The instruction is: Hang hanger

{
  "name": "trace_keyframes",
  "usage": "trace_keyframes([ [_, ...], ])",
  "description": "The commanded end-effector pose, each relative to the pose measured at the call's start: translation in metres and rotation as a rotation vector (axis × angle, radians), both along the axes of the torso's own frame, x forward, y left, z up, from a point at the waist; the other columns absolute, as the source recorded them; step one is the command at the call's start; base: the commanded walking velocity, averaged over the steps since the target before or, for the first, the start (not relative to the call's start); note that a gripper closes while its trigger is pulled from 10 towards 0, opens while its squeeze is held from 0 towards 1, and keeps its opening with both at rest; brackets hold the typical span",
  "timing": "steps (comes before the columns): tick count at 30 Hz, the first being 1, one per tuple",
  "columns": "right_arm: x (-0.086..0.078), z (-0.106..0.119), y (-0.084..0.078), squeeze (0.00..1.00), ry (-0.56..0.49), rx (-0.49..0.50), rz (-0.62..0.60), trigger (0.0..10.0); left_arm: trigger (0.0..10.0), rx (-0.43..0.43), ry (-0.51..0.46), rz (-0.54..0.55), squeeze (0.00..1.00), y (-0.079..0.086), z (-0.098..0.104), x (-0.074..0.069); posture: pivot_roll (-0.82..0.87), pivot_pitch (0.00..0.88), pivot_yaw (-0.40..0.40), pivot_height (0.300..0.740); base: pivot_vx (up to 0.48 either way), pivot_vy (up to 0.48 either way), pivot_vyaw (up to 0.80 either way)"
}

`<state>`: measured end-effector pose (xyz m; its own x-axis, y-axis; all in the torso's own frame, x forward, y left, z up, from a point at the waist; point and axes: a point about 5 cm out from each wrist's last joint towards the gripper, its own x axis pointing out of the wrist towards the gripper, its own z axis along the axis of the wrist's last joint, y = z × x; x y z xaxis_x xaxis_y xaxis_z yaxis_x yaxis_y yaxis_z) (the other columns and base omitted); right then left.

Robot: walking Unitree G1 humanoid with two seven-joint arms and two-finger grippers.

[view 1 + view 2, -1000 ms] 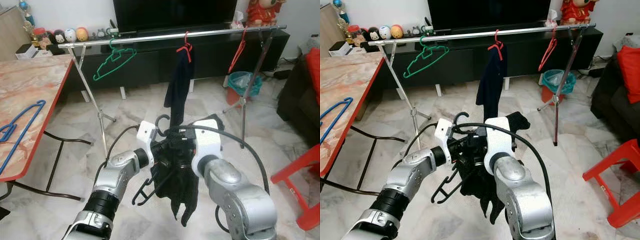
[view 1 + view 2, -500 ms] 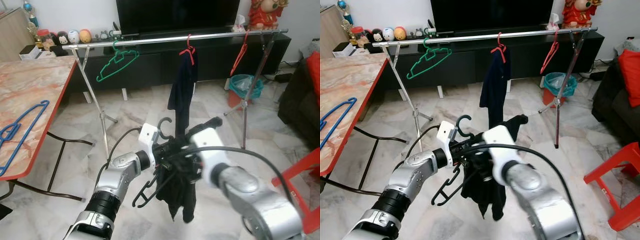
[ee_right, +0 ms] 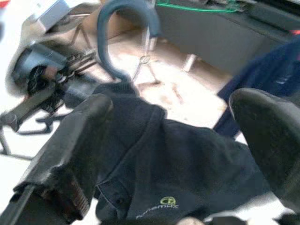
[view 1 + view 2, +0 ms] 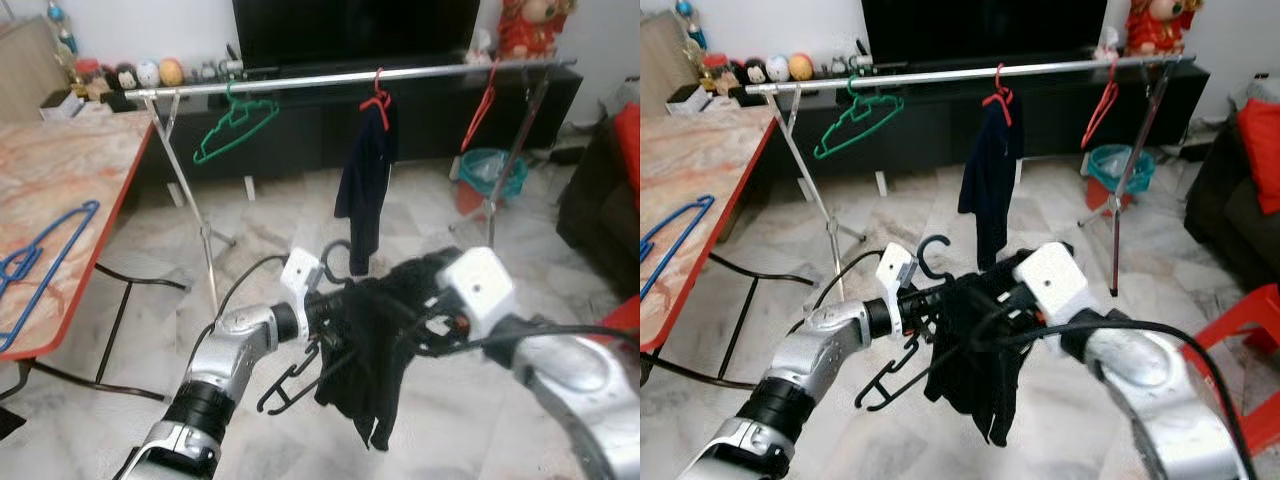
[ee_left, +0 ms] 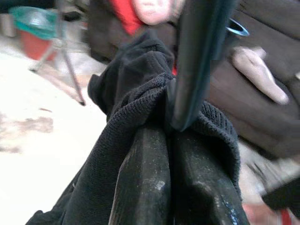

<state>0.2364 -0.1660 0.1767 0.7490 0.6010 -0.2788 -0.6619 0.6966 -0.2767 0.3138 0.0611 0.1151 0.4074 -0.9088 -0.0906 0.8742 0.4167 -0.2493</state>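
Observation:
My left gripper is shut on the neck of a black hanger, whose hook points up. A black garment is draped over the hanger and hangs down from it. In the left wrist view the fingers pinch the hanger neck directly, with the cloth around them. My right gripper is open just to the right of the garment, with the cloth lying between its spread fingers. The clothes rail stands ahead, across the room.
On the rail hang a green hanger, a red hanger with a navy garment and a bare red hanger. A blue hanger lies on the marble table at left. A teal bin and a red stool stand at right.
My right arm has drawn back to the right, away from the hanger. The garment now spreads wider over the hanger. The left gripper keeps its hold.

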Motion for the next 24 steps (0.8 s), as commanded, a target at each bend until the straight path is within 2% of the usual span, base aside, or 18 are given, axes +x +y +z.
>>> trace_keyframes([
  [1,-0.006,-0.007,-0.004,0.0,0.02,0.023,0.132,10.0,10.0,0.028,-0.025,-0.1,0.0,-0.002,0.003,-0.007,-0.1,0.0,0.056,0.74,0.0,0.0,0.0],
  [6,-0.013,-0.018,-0.015,0.0,0.071,0.076,0.246,10.0,10.0,0.057,-0.019,-0.165,0.0,0.003,0.001,-0.013,-0.1,0.0,0.057,0.74,0.0,0.0,0.0],
  [9,-0.017,-0.028,-0.023,0.0,0.105,0.057,0.309,10.0,10.0,0.085,-0.017,-0.196,0.0,0.008,-0.001,-0.015,-0.09,0.0,0.059,0.74,0.0,0.0,0.0],
  [12,-0.022,-0.036,-0.03,0.0,0.163,0.143,0.386,10.0,10.0,0.12,-0.014,-0.234,0.0,0.014,-0.004,-0.017,-0.09,0.0,0.058,0.74,0.0,0.0,0.0],
  [18,-0.027,-0.049,-0.041,0.0,0.232,0.169,0.457,10.0,10.0,0.116,-0.021,-0.341,0.0,0.016,0.003,-0.025,-0.08,0.0,0.059,0.74,0.0,0.0,0.0],
  [24,-0.024,-0.05,-0.045,0.0,0.218,0.18,0.492,10.0,10.0,0.116,-0.029,-0.403,0.0,0.013,0.006,-0.03,-0.08,0.0,0.062,0.74,0.0,0.0,0.0],
])
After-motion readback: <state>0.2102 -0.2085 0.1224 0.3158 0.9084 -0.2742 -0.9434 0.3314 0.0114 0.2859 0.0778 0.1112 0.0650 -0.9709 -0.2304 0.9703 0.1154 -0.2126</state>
